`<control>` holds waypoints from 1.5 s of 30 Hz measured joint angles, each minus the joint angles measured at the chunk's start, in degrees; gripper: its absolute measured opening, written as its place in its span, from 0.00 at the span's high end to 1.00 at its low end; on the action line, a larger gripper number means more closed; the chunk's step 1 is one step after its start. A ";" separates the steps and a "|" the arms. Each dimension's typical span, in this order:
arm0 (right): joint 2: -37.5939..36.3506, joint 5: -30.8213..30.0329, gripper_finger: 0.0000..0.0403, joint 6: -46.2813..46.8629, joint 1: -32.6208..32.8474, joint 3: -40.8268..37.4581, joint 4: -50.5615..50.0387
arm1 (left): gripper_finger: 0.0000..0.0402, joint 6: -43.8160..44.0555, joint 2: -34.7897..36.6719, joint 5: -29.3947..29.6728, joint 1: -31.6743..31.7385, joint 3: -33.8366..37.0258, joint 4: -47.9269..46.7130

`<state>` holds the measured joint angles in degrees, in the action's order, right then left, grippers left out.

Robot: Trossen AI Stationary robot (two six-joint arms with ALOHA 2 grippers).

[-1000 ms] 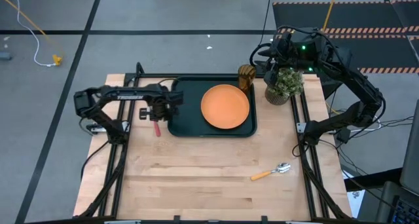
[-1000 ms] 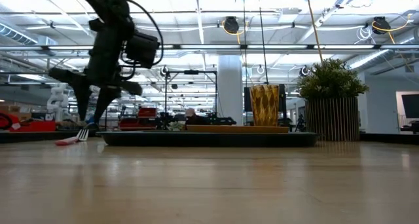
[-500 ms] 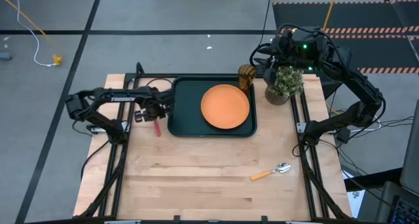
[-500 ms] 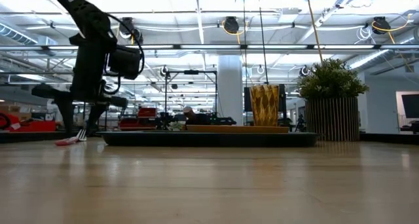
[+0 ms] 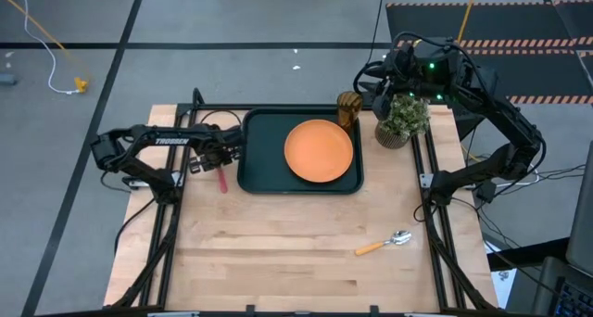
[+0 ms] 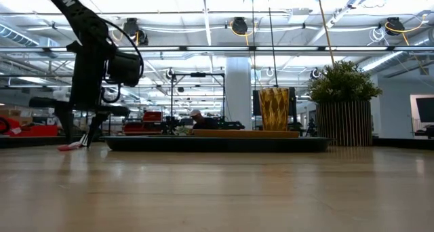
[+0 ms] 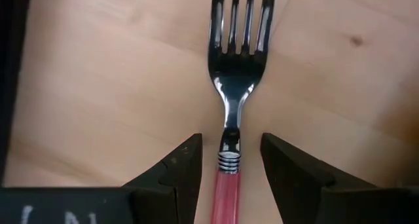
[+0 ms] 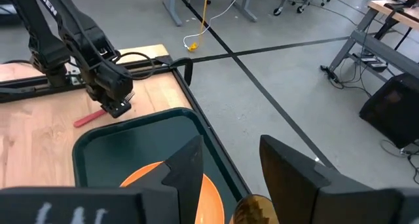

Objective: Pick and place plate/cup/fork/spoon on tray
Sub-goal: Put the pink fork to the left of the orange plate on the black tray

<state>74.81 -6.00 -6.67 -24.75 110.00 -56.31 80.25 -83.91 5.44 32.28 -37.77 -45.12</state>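
My left fingers are spread either side of the fork, which lies on the counter just left of the tray. My right fingers hang spread above the cup.

White "TROSSEN" lettering is seen printed along the dark left robot arm in the high view; no other text can be read.
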 joint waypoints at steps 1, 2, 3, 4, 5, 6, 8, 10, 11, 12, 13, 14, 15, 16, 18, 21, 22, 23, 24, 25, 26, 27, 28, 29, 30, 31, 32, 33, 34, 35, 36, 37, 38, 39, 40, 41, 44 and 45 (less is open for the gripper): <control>0.00 0.00 0.64 0.01 0.00 0.00 -0.01 | 0.59 0.29 0.03 -0.06 -0.01 0.41 0.38; 0.00 0.00 0.64 0.01 0.00 0.00 0.00 | 0.59 0.47 0.03 -0.12 -0.01 0.65 0.56; 0.00 0.00 0.64 0.01 0.00 0.00 -0.02 | 0.60 0.48 0.03 -0.09 -0.03 0.83 0.74; 0.00 0.02 0.64 0.01 0.00 0.00 0.00 | 0.61 0.34 0.03 -0.07 -0.03 0.95 0.91; 0.00 0.00 0.64 0.01 0.00 0.00 -0.02 | 0.63 -0.18 0.03 -0.01 -0.05 0.95 0.97; 0.00 0.01 0.64 0.01 0.00 0.00 0.00 | 0.65 -0.73 0.01 0.19 -0.13 0.97 1.08; 0.00 0.02 0.64 0.03 0.00 0.00 0.00 | 0.72 -1.83 -0.01 0.27 -0.14 0.99 1.48; 0.00 0.02 0.64 0.02 0.00 0.00 0.00 | 0.79 -2.66 -0.07 0.36 -0.14 1.00 1.92; 0.00 0.02 0.64 0.04 0.00 0.00 0.01 | 0.83 -2.86 -0.08 0.38 -0.14 1.01 2.11; 0.00 0.02 0.64 0.04 0.00 0.00 0.05 | 0.86 -3.07 -0.08 0.41 -0.15 1.02 2.18; 0.00 0.02 0.64 0.04 0.00 0.00 0.13 | 0.89 -3.05 -0.08 0.46 -0.14 1.02 2.18; 0.00 0.02 0.64 0.04 0.00 0.00 0.26 | 0.92 -3.02 -0.08 0.51 -0.14 1.02 2.18; 0.00 0.02 0.64 0.04 0.00 0.00 0.38 | 0.92 -3.14 -0.08 0.56 -0.14 1.02 2.15; 0.00 0.02 0.64 0.04 0.00 0.00 0.44 | 0.92 -3.41 -0.11 0.58 -0.14 0.88 2.08; 0.00 0.02 0.64 0.04 0.00 0.00 0.42 | 0.92 -4.54 0.04 0.55 -0.11 0.41 1.88; 0.00 0.02 0.64 0.04 0.00 0.00 0.39 | 0.91 -5.26 1.19 0.53 -0.09 -0.70 0.80; 0.00 0.02 0.64 0.04 0.00 0.00 0.39 | 0.91 -5.43 1.86 0.74 -0.07 -1.21 -0.09; 0.00 0.02 0.64 0.04 0.00 0.00 0.39 | 0.90 -5.67 2.76 0.96 -0.09 -2.06 -0.83; 0.00 0.02 0.64 0.04 0.00 0.00 0.39 | 0.90 -6.15 3.68 1.21 -0.09 -3.01 -1.08; 0.00 0.02 0.64 0.03 0.00 0.00 0.39 | 0.91 -6.75 4.59 1.33 -0.09 -3.81 -1.37; 0.00 0.04 0.64 -0.03 0.00 0.00 0.39 | 0.92 -7.38 5.40 1.43 -0.09 -4.45 -2.04; 0.00 0.02 0.64 -0.07 0.00 0.00 0.37 | 0.92 -7.83 6.24 1.62 -0.09 -5.18 -2.89; 0.00 0.02 0.64 -0.08 0.00 0.00 0.38 | 0.92 -7.98 7.08 1.72 -0.10 -5.90 -3.85; 0.00 0.02 0.64 -0.09 0.00 0.00 0.38 | 0.92 -8.07 7.88 1.81 -0.16 -6.77 -4.07; 0.00 0.02 0.64 -0.12 0.00 0.00 0.37 | 0.92 -8.16 8.78 2.11 -0.16 -7.75 -4.08; 0.00 0.02 0.64 -0.10 0.00 0.00 0.37 | 0.92 -8.32 9.70 2.55 -0.16 -8.72 -4.21; 0.00 0.02 0.64 -0.15 0.00 0.00 0.37 | 0.92 -8.68 10.56 3.13 -0.29 -9.72 -4.36; 0.00 0.02 0.64 -0.28 0.00 0.00 0.35 | 0.92 -8.95 11.03 3.73 -0.44 -10.84 -4.47; 0.00 0.02 0.64 -0.54 0.00 0.00 0.36 | 0.92 -9.52 11.33 4.46 -0.66 -12.07 -4.43; 0.00 0.02 0.64 -0.84 0.00 0.00 0.35 | 0.92 -10.36 11.56 5.08 -0.93 -13.42 -4.36; 0.00 0.02 0.64 -1.35 0.00 0.00 0.35 | 0.92 -11.24 11.68 5.44 -1.11 -14.94 -4.43; 0.00 0.02 0.64 -1.76 0.00 0.00 0.35 | 0.92 -12.29 11.75 5.62 -1.31 -16.43 -4.37; 0.00 0.02 0.64 -2.16 0.00 0.00 0.35 | 0.92 -13.11 11.71 5.63 -1.41 -17.83 -4.26; 0.00 0.02 0.64 -2.50 0.00 0.00 0.35 | 0.92 -13.75 11.65 5.73 -1.48 -19.21 -4.24; 0.00 0.02 0.64 -2.82 0.00 0.00 0.35 | 0.92 -14.08 11.47 6.10 -1.63 -20.58 -4.31; 0.00 0.02 0.64 -2.98 0.00 0.00 0.35 | 0.92 -14.21 11.22 6.65 -1.89 -21.98 -4.08; 0.00 0.02 0.64 -3.02 0.00 0.00 0.35 | 0.92 -14.79 10.23 8.13 -2.66 -25.83 -3.73; 0.00 0.02 0.64 -3.07 0.00 0.00 0.35 | 0.92 -15.36 9.83 8.49 -2.94 -27.03 -3.42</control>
<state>74.81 -5.98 -9.74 -24.75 110.00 -55.96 64.88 -74.08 13.93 29.34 -64.80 -48.53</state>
